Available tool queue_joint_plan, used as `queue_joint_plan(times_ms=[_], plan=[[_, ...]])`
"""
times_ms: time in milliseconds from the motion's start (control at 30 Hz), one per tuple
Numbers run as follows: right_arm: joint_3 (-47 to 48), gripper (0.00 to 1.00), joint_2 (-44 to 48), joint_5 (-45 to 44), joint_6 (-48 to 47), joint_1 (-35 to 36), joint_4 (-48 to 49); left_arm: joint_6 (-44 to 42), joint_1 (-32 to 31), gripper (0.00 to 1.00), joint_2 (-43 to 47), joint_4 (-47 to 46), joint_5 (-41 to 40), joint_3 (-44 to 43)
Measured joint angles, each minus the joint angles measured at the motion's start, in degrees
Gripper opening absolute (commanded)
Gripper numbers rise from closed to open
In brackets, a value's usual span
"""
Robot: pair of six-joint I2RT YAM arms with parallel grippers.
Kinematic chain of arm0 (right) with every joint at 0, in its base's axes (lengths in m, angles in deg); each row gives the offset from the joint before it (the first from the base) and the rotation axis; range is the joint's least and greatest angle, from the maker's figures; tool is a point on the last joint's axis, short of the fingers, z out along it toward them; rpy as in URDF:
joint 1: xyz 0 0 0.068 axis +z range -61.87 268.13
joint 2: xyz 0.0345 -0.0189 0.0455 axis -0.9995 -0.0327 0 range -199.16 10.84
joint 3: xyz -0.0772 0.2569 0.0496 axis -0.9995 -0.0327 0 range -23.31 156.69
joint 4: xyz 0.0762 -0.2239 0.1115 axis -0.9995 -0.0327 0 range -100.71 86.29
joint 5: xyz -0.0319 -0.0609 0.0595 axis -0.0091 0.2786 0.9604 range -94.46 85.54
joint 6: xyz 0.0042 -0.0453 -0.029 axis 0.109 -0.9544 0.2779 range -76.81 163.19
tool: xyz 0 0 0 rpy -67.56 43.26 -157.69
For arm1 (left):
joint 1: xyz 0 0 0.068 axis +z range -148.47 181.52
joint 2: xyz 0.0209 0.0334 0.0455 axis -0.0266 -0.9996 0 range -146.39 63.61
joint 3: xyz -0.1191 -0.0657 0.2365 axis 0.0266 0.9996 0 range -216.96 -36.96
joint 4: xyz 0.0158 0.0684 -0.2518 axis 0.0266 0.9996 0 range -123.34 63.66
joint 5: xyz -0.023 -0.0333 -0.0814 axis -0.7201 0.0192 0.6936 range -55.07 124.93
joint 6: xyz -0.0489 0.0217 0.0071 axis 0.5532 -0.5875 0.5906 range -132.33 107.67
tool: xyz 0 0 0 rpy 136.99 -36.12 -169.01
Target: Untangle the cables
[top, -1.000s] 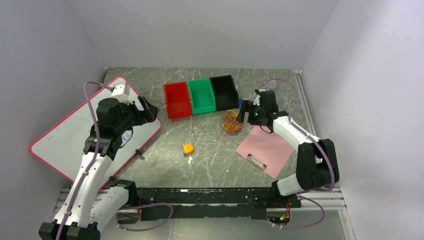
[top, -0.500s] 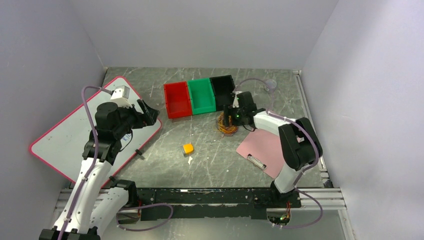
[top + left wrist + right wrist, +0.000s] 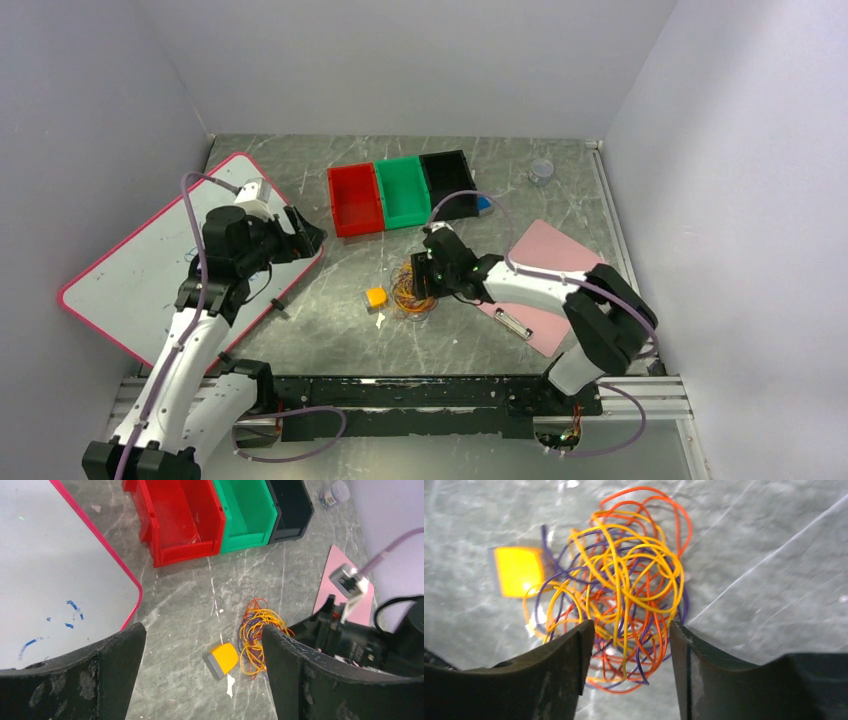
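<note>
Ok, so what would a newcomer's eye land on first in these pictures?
The bright tangle of thin orange, yellow and purple cables sits mid-table, with the right gripper straddling it, jaws apart. Behind it stand a red plastic bin, a green plastic bin and a black plastic bin in a row, and a small yellow block lies just left of the tangle.

- The cables (image 3: 410, 292) lie mid-frame in the top view, and the yellow block (image 3: 375, 297) sits against their left side, closing that flank.
- The right gripper (image 3: 629, 628) straddles the tangle with its jaws apart, and its arm fills the approach from the right.
- Bare table (image 3: 330, 312) lies below the tangle, and above it as far as the row of red bin (image 3: 355, 202), green bin (image 3: 404, 193) and black bin (image 3: 448, 184).
- The whiteboard (image 3: 140, 285) covers the left, and the pink clipboard (image 3: 545, 262) lies flat at right.
</note>
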Motion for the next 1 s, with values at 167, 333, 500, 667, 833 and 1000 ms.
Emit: queue_joint_plan(times_ms=[167, 333, 500, 667, 833, 1000], plan=[[-0.9, 0.81, 7.1, -4.1, 5.4, 4.5, -1.3, 0.4, -0.2, 0.86, -3.8, -0.4, 1.4, 0.2], [0.9, 0.78, 12.9, -7.6, 3.2, 1.5, -3.5, 1.9, -4.8, 0.85, -7.1, -1.8, 2.3, 0.7], [1.8, 0.65, 14.7, -4.9, -1.7, -3.8, -3.7, 4.3, -14.4, 0.83, -9.1, -4.5, 1.5, 2.4], [1.0, 0.62, 15.1, 1.4, -4.3, -7.3, -3.2, 7.1, -21.7, 0.78, -12.0, -7.5, -1.1, 4.2], [-0.9, 0.58, 15.1, 5.8, -4.6, -7.1, -2.0, 10.8, -26.0, 0.67, -16.0, -10.3, -3.9, 4.7], [-4.5, 0.57, 15.1, 4.5, -1.5, -6.9, -0.8, 16.2, -27.3, 0.57, -20.6, -12.0, -6.8, 4.3]])
